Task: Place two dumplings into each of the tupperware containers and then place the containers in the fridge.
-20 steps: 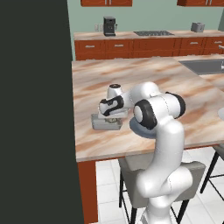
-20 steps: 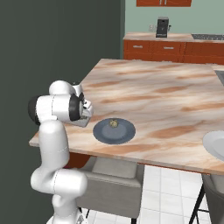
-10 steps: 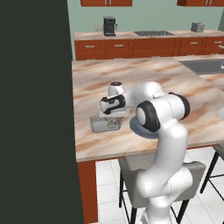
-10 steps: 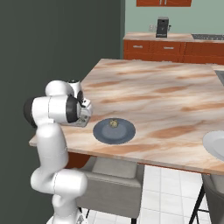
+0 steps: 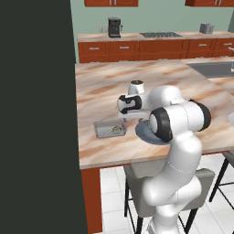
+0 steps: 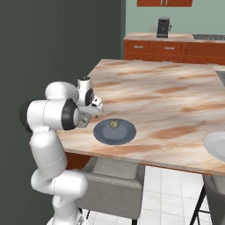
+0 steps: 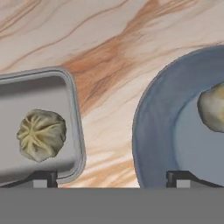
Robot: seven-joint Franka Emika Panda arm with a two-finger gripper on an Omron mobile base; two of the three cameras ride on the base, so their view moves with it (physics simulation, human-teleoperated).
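Pincer [image 7: 112, 178]: jaws spread wide, nothing between them; poised above the counter, looking straight down on the gap between tray and plate

Tupperware container [image 7: 72, 109]: beneath the tip on one side of the hand view, that tip hanging over the tray's near corner; holds one dumpling [image 7: 42, 134]. Seen from the left base as a pale tray [image 5: 109, 128] just beside the hand

Blue-grey plate [image 7: 151, 131]: under the opposite tip; a second dumpling [image 7: 213, 107] lies on it, off to the far edge of the hand view. From the right base, plate [image 6: 114, 131] and its dumpling [image 6: 114, 124] sit close by the hand

Risks, judged: the hand is not centred over the plated dumpling; a straight descent would likely strike the plate rim or tray wall and shove either one. The lumpy dumpling may roll or squash if pinched off-centre

Surface: marbled tan-and-cream island counter [image 5: 137, 82], smooth, level

Room: red-brown cabinets [image 5: 137, 48] along the back wall, coffee machine [image 5: 114, 26], cooktop [image 5: 160, 34], pale green wall, white tile floor, stools at the island
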